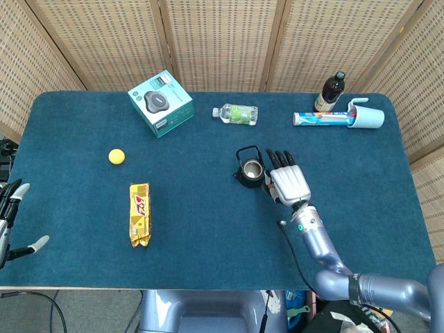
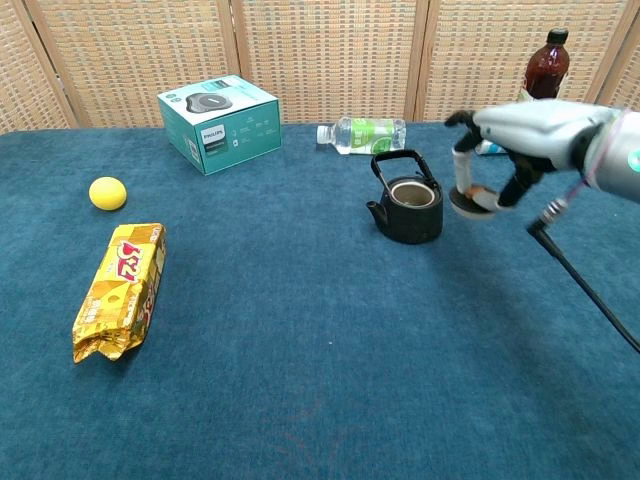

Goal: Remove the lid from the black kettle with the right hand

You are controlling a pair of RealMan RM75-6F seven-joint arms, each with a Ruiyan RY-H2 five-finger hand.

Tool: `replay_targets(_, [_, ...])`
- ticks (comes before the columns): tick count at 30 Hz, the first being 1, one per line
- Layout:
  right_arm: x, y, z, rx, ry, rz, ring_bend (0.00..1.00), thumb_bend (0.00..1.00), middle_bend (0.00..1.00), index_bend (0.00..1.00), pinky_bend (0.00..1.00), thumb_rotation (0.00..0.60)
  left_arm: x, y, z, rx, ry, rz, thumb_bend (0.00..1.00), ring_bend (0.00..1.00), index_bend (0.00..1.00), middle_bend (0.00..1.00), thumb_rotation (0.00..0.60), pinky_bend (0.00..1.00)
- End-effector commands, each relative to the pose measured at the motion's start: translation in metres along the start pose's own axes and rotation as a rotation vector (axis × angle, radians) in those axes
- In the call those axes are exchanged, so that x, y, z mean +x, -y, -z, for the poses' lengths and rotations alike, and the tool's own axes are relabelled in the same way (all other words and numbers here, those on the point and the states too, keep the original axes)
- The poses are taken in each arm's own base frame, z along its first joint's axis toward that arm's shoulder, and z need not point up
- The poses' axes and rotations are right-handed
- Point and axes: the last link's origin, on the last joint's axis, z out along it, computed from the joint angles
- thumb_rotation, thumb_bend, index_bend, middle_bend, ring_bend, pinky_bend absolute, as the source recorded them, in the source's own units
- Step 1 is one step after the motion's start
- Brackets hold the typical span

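The right hand [image 2: 500, 150] held the lid [image 2: 468, 200] pinched in its fingertips, lifted above the table [image 2: 300, 350] just right of the kettle [image 2: 408, 205]; the kettle stood open-topped, handle upright, near the table's middle; the left hand [image 1: 12, 222] hung at the left edge with fingers spread, holding nothing

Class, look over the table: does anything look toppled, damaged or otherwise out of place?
Yes. The clear bottle lies on its side, the snack pack is crumpled at its near end, and the kettle stands open, its lid held by the right robot hand.
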Motion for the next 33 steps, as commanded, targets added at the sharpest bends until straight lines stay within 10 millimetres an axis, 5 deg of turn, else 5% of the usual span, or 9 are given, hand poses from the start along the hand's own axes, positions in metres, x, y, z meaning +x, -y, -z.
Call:
replay_targets(1, [-0.018,-0.012,0.01,0.009,0.022,0.044,0.0,0.59,0.0,0.6,0.0,0.6,0.0,-0.001,0.001,-0.002,0.001,-0.001,0.14,0.0,0.0,0.0,0.6,0.0])
replay_targets(9, [-0.042,-0.025,0.006,-0.012,0.035,0.081,0.0,0.56,0.0,0.59,0.0,0.6,-0.001,-0.002,0.002,-0.004,0.002,-0.003,0.15,0.0,0.0,0.0,0.6,0.0])
replay_targets(14, [-0.055,-0.04,0.001,-0.071,0.103,0.066,0.0,0.28,0.0,0.34,0.0,0.6,-0.002,-0.001,0.0,0.001,0.009,-0.003,0.15,0.0,0.0,0.0,0.6,0.0])
replay_targets(22, [-0.045,-0.042,0.005,-0.085,0.071,0.053,0.0,0.22,0.0,0.26,0.0,0.6,-0.002,0.001,-0.001,0.006,0.01,-0.001,0.15,0.0,0.0,0.0,0.6,0.0])
replay_targets(31, [-0.004,-0.067,0.052,-0.068,-0.094,-0.045,0.0,0.16,0.0,0.2,0.0,0.6,0.0,0.002,0.0,0.007,0.006,0.004,0.15,0.0,0.0,0.0,0.6,0.0])
replay_targets(33, [0.002,-0.082,0.076,-0.072,-0.14,-0.048,0.0,0.11,0.0,0.15,0.0,0.6,0.0,0.002,0.001,0.006,0.006,0.003,0.15,0.0,0.0,0.0,0.6,0.0])
